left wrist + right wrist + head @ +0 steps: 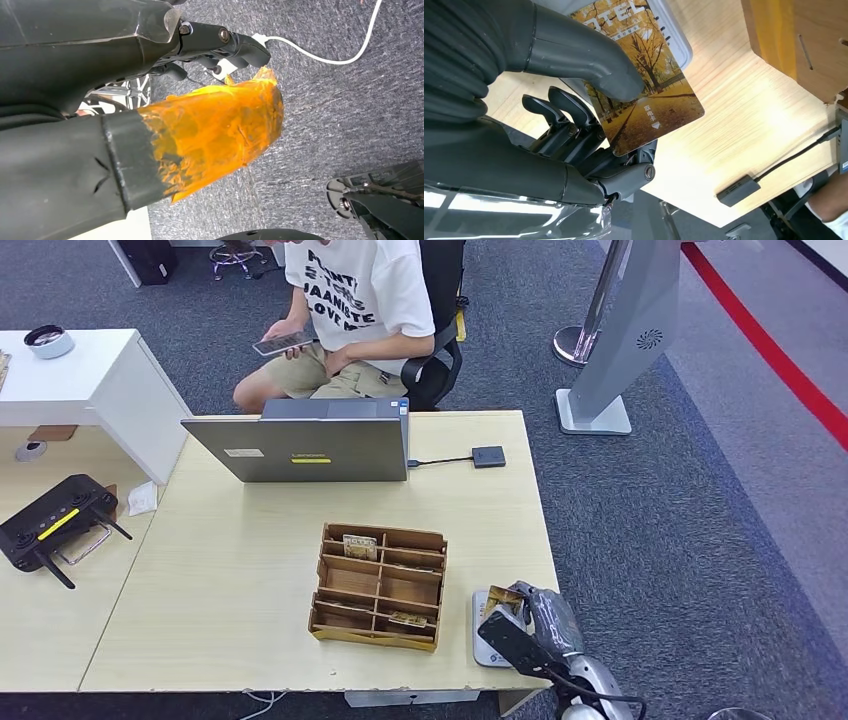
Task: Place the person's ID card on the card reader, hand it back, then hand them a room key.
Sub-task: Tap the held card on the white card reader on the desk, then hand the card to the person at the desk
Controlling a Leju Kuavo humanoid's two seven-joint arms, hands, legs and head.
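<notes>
At the lower right of the head view, a card (pixel 649 95) is pinched by the right robot hand (pixel 522 625) over the card reader (pixel 483 642) on the counter (pixel 220 570). The left robot hand (pixel 200 75) is seen over carpet; it is open and empty.

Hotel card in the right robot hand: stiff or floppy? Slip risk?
The hotel card looks flat and unbent though gripped at one end by the right robot hand, so probably stiff and light. Its printed face looks smooth; pinned mainly under the thumb, it might slide if tilted.
</notes>
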